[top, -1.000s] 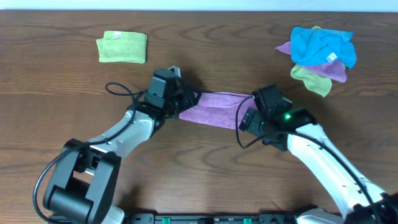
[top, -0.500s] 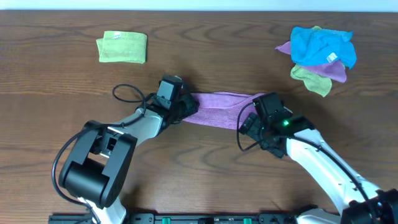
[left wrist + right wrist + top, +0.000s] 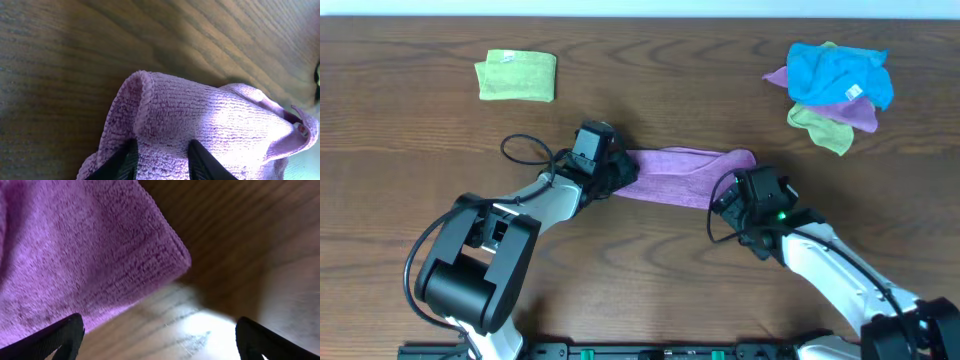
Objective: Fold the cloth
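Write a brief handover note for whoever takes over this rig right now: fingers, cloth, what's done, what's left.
Left gripper: fingers part open at the left end of the purple cloth.
Right gripper: fingers open at the cloth's right corner, holding nothing.
Cloth: a strip mid-table, apparently folded once.
Done: green cloth lies folded, far left.
Left: regrasp the right end, finish the fold; a heap of cloths waits, far right.
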You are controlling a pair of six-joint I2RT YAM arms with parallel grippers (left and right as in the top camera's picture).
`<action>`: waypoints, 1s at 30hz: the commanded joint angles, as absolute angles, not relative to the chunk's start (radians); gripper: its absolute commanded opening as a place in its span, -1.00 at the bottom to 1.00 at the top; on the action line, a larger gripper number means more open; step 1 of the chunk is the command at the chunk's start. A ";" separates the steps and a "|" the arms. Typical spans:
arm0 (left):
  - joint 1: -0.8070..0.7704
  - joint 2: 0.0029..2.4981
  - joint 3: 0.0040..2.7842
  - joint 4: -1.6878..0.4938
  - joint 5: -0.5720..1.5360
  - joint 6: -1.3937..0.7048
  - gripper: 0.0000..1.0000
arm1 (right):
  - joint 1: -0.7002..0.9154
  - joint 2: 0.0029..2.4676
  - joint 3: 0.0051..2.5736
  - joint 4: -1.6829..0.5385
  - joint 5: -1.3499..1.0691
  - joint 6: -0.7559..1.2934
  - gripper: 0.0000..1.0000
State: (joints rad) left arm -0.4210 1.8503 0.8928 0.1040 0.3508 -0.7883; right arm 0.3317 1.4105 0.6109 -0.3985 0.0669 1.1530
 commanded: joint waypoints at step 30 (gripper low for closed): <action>-0.454 1.876 0.895 0.023 0.360 -0.783 -0.38 | 0.326 1.554 0.323 0.233 0.219 1.203 0.04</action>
